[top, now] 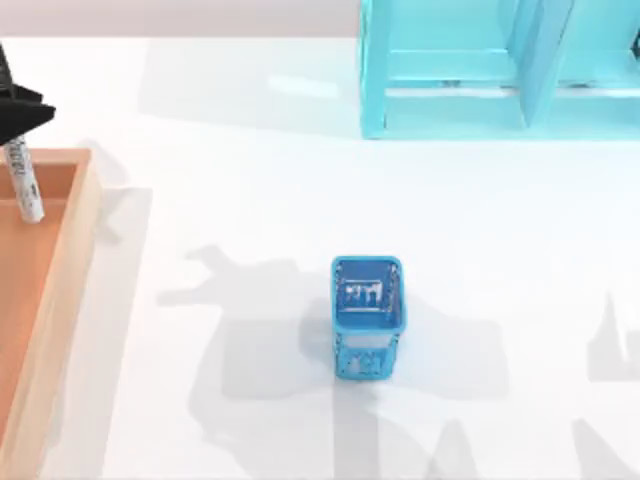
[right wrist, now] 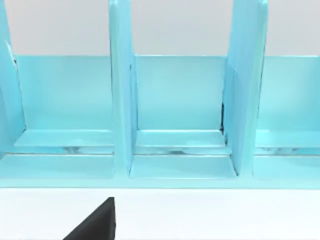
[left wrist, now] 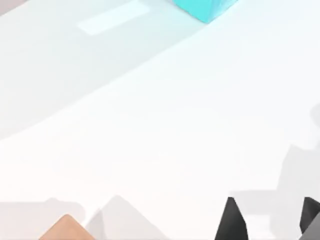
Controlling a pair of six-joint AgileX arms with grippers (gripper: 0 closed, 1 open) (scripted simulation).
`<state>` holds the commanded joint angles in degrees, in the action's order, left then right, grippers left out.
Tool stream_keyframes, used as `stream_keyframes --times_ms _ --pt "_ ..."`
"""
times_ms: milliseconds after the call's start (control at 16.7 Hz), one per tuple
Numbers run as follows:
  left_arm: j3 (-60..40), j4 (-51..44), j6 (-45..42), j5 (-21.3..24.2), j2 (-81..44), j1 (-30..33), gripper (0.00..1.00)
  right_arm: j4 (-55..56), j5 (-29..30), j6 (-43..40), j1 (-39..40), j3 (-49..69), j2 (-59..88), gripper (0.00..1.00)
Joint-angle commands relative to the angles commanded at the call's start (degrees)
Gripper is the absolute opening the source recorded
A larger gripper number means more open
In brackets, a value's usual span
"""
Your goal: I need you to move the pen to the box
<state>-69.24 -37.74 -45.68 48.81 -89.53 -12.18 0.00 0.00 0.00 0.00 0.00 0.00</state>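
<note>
Now left tool (top: 14, 120) clamps the pen (top: 24, 182), hanging over the box (top: 82, 215).

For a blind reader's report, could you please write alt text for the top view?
The left gripper holds the pen over the box at the table's left edge. A blue cup stands mid-table, a cyan shelf behind.
</note>
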Motion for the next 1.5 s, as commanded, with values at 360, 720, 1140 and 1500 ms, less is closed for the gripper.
stream_keyframes --times_ms 360,720,1140,1500 --pt "-12.6 -36.1 -40.8 4.3 -11.8 -13.1 0.0 0.0 0.0 0.0 0.0 0.0 0.0 1.0" --pt "-20.1 -60.1 -69.4 8.9 -17.5 -22.9 0.0 0.0 0.0 0.0 0.0 0.0 0.0 1.0" --pt "-22.4 -65.3 -77.4 11.2 -18.3 -26.1 0.0 0.0 0.0 0.0 0.0 0.0 0.0 1.0" --pt "-21.5 -58.7 -74.8 11.6 -19.2 -24.7 0.0 0.0 0.0 0.0 0.0 0.0 0.0 1.0"
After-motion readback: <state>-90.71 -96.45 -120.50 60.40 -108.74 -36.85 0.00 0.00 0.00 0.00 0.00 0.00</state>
